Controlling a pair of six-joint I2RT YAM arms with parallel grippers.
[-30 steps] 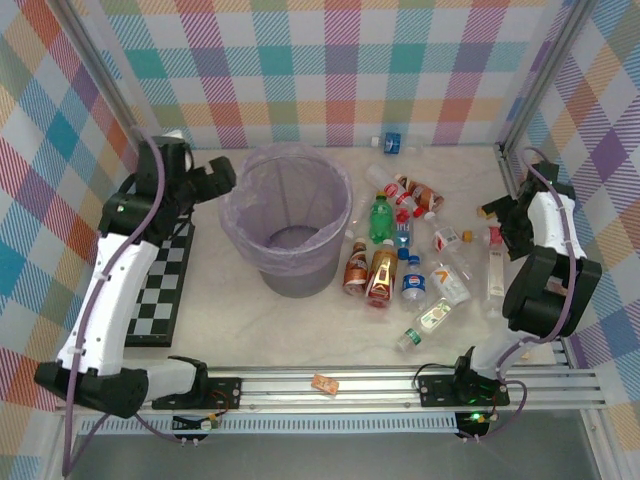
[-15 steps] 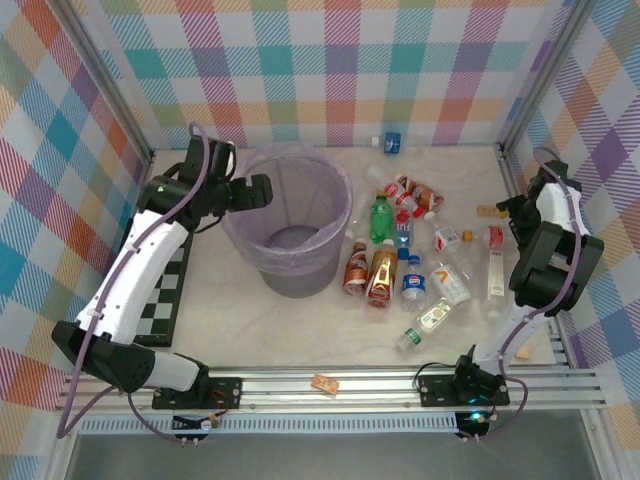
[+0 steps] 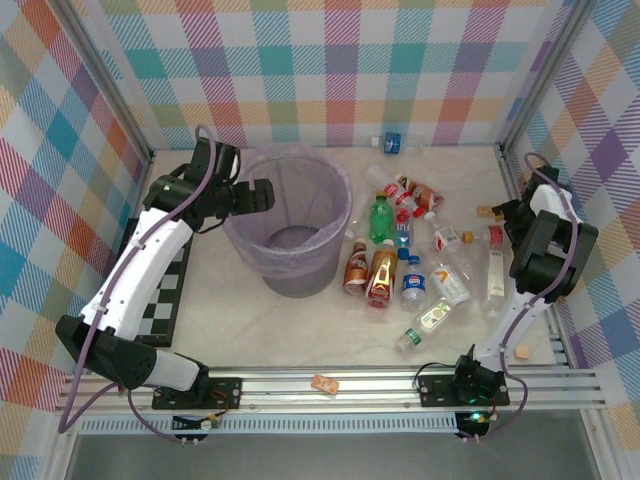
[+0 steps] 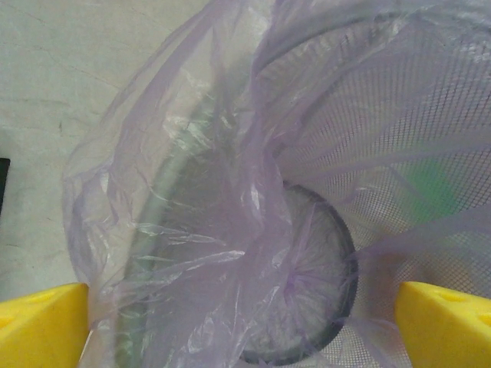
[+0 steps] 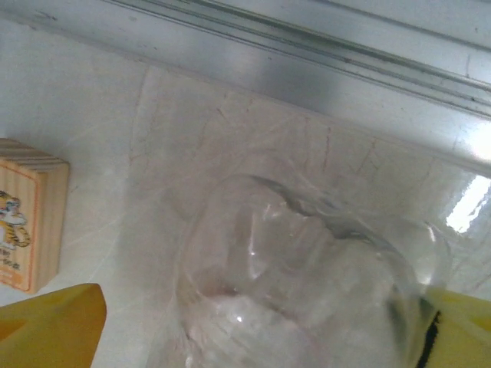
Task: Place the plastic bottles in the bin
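The left tool [image 3: 260, 195] is held spread wide at the left rim of the lilac-lined bin [image 3: 300, 278], with nothing grasped. The right tool [image 5: 253, 326] is spread, unclenched, around a clear bottle [image 5: 307, 284], near a tiger-printed block [image 5: 27, 222]. Other plastic bottles [image 3: 383, 275] are scattered on the surface [image 3: 230, 320] right of the bin.

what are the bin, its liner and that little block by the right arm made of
Bin: matte grey mesh, metal or plastic, hard to tell; a fine grid shows on its wall.
Liner: thin translucent lilac plastic film, glossy and wrinkled.
Block: pale wood, seemingly layered at its edge, with a printed tiger.
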